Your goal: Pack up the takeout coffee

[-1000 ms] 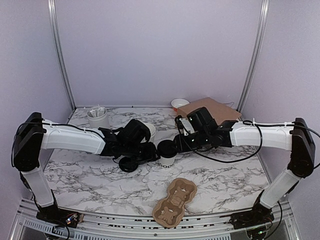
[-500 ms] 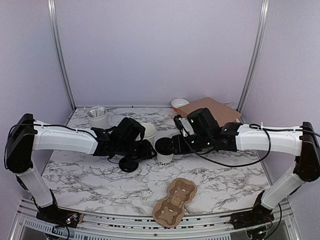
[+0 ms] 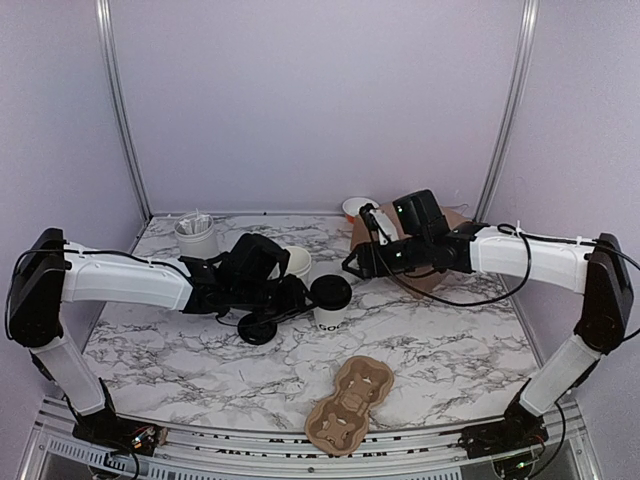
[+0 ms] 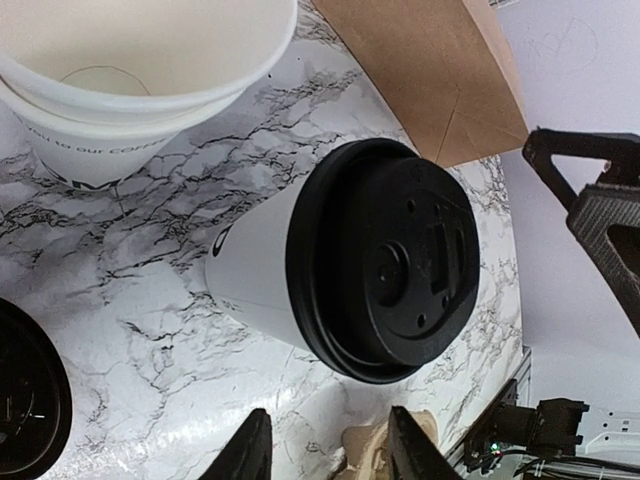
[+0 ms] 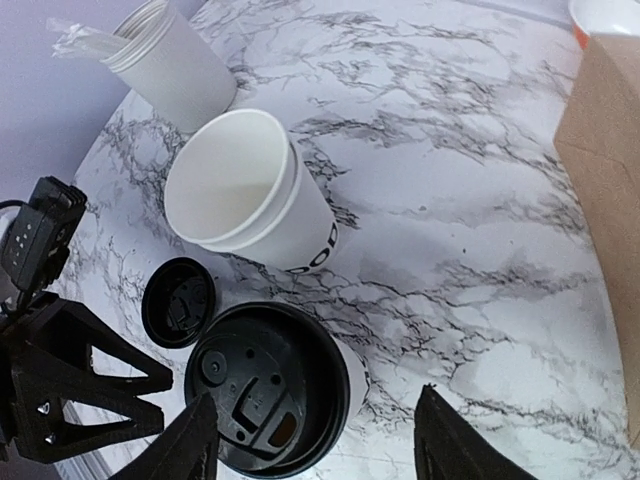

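The takeout coffee [image 3: 331, 304] stands upright in the middle of the table, a white lettered cup with its black lid [image 4: 386, 261] on. My left gripper [image 3: 297, 300] sits just left of it, open, fingers [image 4: 250, 452] apart with nothing between them [image 4: 330, 455]. My right gripper [image 3: 353, 265] hovers above and to the right of the cup, open and clear of it. In the right wrist view the lid [image 5: 266, 400] lies below the spread right gripper [image 5: 320, 450], untouched.
A stack of open white cups [image 3: 295, 262] stands just behind the coffee. A loose black lid [image 3: 257, 330] lies front-left. The canister of sticks [image 3: 196, 236] is back left; brown paper bag [image 3: 440, 222] and small bowl [image 3: 358, 207] back right. A cardboard cup carrier [image 3: 350, 403] lies near the front.
My right gripper has opened, let go of the lidded cup and drawn back up and to the right. The left gripper has shifted only slightly beside the cup.
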Available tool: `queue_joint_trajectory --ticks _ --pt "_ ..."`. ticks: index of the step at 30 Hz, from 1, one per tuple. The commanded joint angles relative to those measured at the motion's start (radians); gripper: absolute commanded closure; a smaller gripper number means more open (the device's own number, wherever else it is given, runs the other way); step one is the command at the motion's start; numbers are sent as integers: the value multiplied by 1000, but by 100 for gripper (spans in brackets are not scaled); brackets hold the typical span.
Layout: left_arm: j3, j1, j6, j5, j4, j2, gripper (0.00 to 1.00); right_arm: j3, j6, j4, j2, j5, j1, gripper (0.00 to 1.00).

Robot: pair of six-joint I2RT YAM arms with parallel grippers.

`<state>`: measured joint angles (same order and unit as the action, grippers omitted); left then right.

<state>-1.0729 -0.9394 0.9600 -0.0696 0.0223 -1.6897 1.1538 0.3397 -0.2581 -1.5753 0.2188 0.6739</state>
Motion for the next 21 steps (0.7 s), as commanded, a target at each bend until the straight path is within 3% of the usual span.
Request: queue_joint_trajectory --ticks 1,11,21 --pt "-9 5 23 -4 36 1 59 123 -140 4 -93 156 -7 33" --pt "-1 5 26 -4 35 8 59 307 -266 -77 -286 216 -8 26" --pt "10 6 16 13 19 31 59 341 -275 -133 -338 220 -11 42"
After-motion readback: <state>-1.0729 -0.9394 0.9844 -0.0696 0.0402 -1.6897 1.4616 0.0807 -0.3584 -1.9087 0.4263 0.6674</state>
